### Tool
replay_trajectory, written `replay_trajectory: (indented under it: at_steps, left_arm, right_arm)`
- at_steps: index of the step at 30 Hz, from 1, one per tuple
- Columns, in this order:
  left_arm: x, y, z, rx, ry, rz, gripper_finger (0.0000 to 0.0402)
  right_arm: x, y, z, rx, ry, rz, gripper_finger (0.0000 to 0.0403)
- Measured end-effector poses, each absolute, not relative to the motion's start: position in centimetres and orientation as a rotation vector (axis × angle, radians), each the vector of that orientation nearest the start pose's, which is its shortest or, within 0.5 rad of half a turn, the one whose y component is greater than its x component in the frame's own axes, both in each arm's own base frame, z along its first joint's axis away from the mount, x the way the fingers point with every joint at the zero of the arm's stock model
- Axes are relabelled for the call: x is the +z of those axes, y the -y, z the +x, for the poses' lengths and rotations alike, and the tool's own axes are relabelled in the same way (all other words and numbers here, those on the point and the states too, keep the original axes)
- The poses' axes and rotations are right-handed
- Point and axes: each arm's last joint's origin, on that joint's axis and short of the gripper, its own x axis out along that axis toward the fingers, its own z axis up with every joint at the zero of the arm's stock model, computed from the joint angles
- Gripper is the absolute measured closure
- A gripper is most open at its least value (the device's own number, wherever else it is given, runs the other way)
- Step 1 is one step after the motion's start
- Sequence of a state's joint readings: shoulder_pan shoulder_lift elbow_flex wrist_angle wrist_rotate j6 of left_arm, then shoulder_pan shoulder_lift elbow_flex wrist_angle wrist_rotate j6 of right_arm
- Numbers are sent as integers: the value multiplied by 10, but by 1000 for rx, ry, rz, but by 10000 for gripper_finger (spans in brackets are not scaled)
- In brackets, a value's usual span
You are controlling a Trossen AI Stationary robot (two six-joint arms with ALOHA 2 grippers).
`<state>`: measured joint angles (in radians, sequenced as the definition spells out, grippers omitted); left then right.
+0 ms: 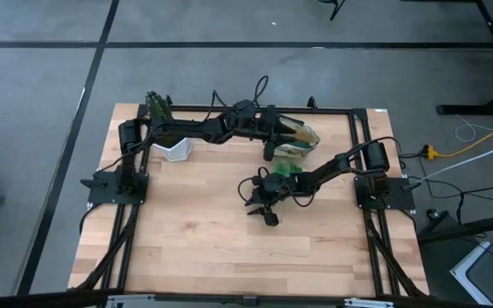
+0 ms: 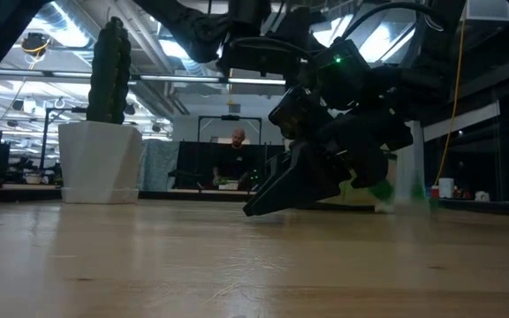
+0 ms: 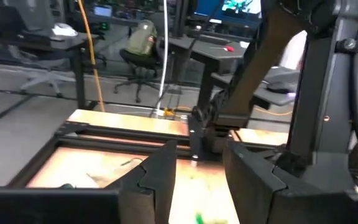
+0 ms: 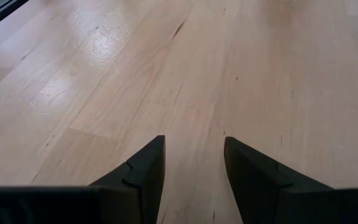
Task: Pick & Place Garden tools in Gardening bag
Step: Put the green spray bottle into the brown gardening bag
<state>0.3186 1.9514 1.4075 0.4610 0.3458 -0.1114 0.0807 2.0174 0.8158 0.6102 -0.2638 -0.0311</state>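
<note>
two robot arms, each with one gripper: the left gripper (image 1: 291,137) and the right gripper (image 1: 262,208), so two grippers in total. one gardening bag (image 1: 302,134), beige with dark trim. one white pot (image 1: 175,151), and one cactus (image 2: 110,73) standing in it. one bright green item (image 1: 286,170) is on the table (image 1: 195,239). other tools cannot be counted. one person (image 2: 236,141) is behind the table.
</note>
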Motion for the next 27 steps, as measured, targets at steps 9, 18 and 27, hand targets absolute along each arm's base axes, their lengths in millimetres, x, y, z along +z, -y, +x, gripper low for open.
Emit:
replay_trajectory:
  at_steps: [9, 18, 27]
  left_arm:
    - [264, -133, 431, -226, -108, -174, 254]
    - [282, -114, 419, -357, -159, -89, 256]
    - [330, -54, 374, -162, -383, 180, 289]
  right_arm:
    - [81, -36, 356, 343, -587, 24, 236]
    - [81, -36, 356, 343, -588, 25, 236]
    - [81, -36, 356, 343, -589, 25, 236]
